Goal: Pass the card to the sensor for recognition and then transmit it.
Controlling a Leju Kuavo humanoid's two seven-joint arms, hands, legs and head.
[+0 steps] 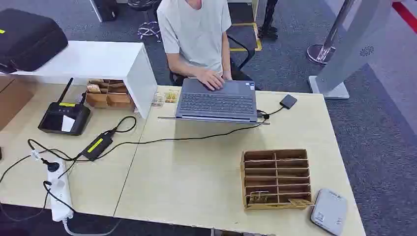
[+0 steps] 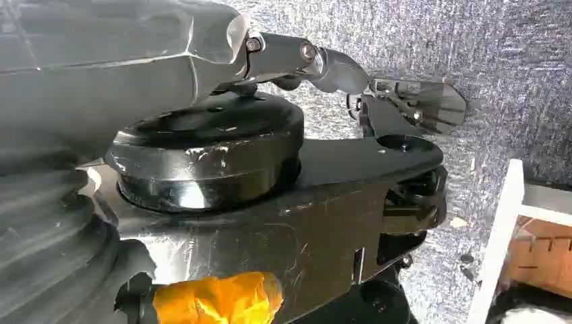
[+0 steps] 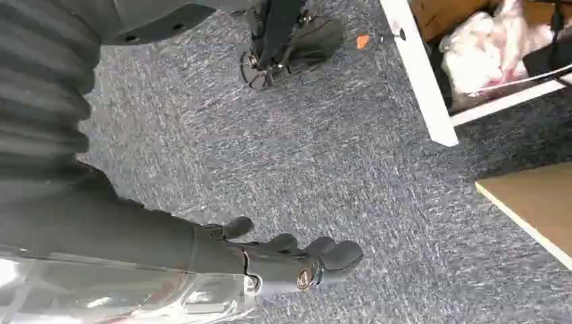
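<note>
Cards (image 1: 257, 197) sit in the nearest row of the brown slotted organizer (image 1: 277, 179), at the near right of the table (image 1: 196, 172); a second one (image 1: 300, 201) lies at the organizer's near right corner. Which one is meant we can't tell. Just right of the organizer, almost touching, is the grey sensor pad (image 1: 328, 211), at the near right table edge.

Key relation: cards and sensor are both on the right side, so we judge the right hand (image 3: 290, 260) the nearer one. It hangs beside the table w/ nothing in it, fingers loosely curled over the carpet (image 3: 303, 135), so the cards are up and ahead of it. The left hand (image 2: 351, 67) also hangs low, by dark parts of the body; we can't tell how far its fingers are apart, and we see nothing held. Cards seem to lie w/ long axis running left-right along the slot, but they're small, so not sure.

The move from card to sensor would be short and rightward, we think. The table is pale wood, flat. On its far side a person (image 1: 196, 34) types at a laptop (image 1: 216, 101); a cable (image 1: 187, 138) runs left to a power brick (image 1: 96, 145) and a power strip (image 1: 58, 189). A black device w/ antenna (image 1: 64, 117) is far left.
</note>
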